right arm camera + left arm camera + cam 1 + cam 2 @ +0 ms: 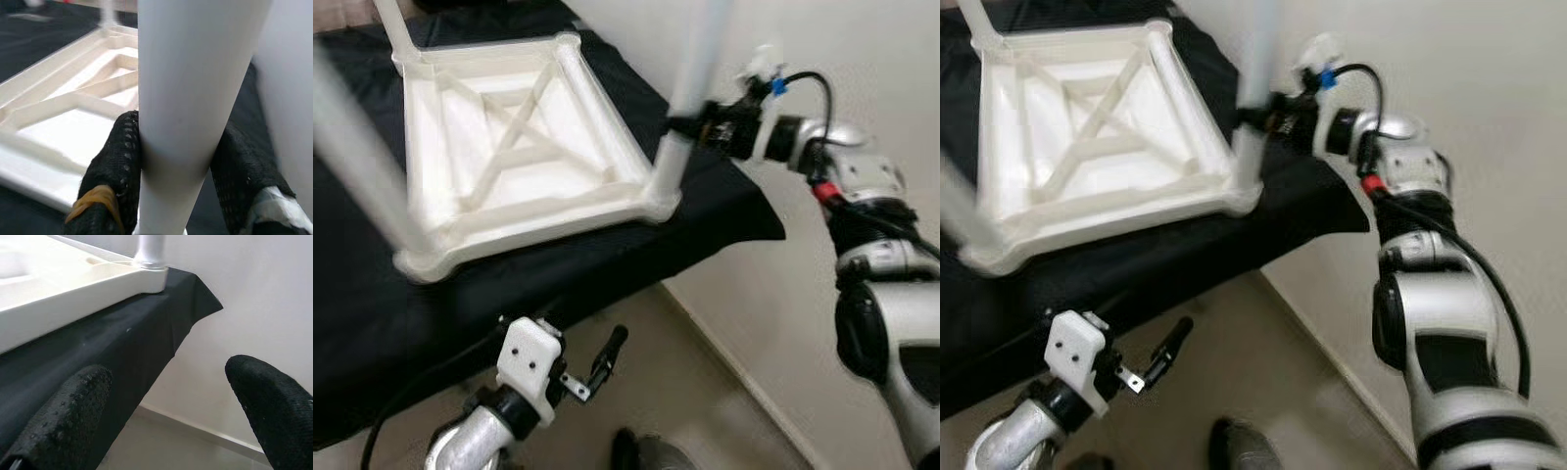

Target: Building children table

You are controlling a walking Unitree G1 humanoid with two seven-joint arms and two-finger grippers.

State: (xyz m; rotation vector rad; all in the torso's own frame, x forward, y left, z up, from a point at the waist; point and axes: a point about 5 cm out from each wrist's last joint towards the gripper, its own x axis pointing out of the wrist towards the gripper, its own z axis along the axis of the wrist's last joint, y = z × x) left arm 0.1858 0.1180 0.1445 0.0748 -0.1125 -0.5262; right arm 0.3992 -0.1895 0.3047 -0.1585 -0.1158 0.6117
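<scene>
A white plastic children's table top [509,147] lies upside down on a surface draped in black cloth [372,323]. White legs stand up from its corners. My right gripper [690,125] is shut on the near-right leg [690,88], partway up the leg, well above its corner socket. In the right wrist view the leg [190,98] sits between the black fingers [115,166]. My left gripper [597,367] hangs open in front of the cloth's front edge, holding nothing. Its fingertips [264,401] frame the table corner [149,274].
A pale wall [822,39] rises close on the right, meeting a tan floor [705,392] along a baseboard. The cloth's corner [759,220] overhangs near my right arm. A blurred white leg [357,166] crosses the near left. A person's foot [646,455] is on the floor below.
</scene>
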